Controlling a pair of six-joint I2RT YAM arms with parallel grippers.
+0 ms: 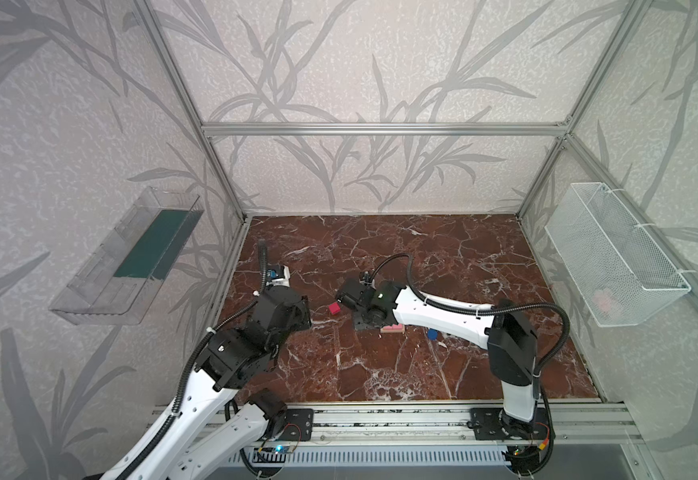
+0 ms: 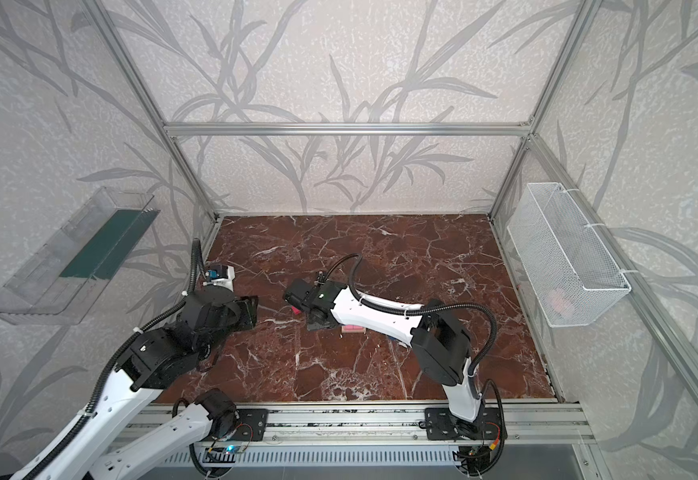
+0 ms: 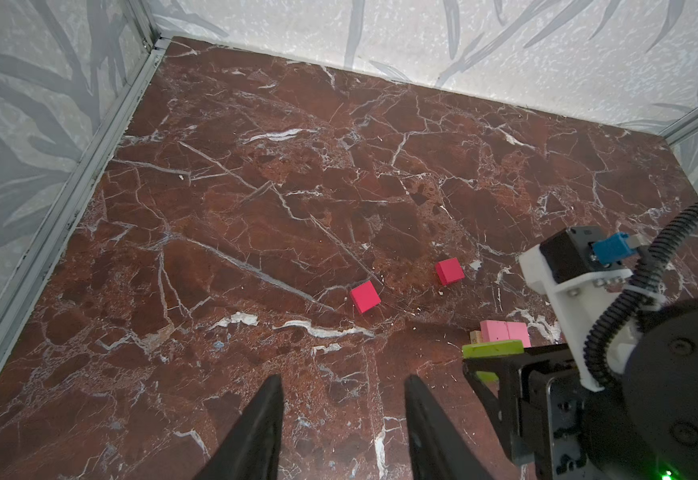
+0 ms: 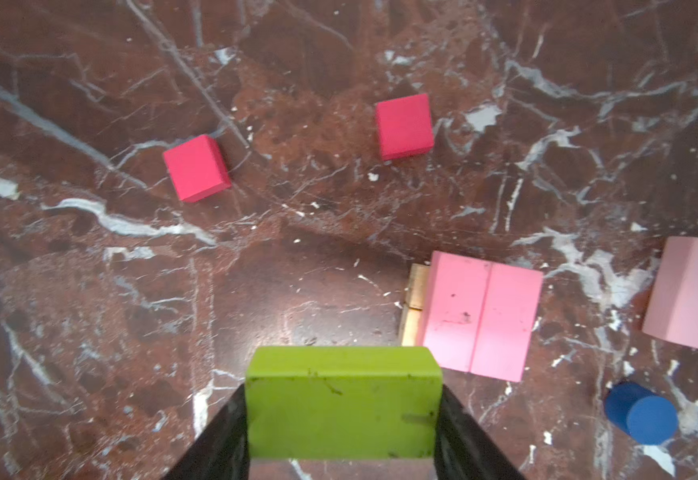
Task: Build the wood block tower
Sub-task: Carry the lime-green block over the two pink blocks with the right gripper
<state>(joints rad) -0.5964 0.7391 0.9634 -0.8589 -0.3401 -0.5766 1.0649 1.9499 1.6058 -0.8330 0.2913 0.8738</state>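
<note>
The right gripper [image 4: 343, 419] was found closed on the lime-green bar [image 4: 343, 403]. Its jaws bore on the bar's two short ends, so the bar hung level with a broad face down. This hold is judged suited to laying it flat as the next course. The started tower stood on the marble table [image 4: 90, 332]: two pink bars [image 4: 480, 316] side by side on tan bars [image 4: 416, 307], whose ends protruded beneath. It stood just beside the held bar, to its right and slightly nearer as a top view showed it. The bar was not yet over the tower; only one corner appeared to overlap. A short shift rightward and a descent would seem required. The third pink bar [image 4: 692, 291] and the blue disc [image 4: 638, 415] lay further right, apart from the stack. Both red cubes [image 4: 195, 166] lay loose to the left of the gripper, apart from each other. The left gripper [image 3: 343, 399] hung open and empty at the left, clear of the work, presumably in reserve.
</note>
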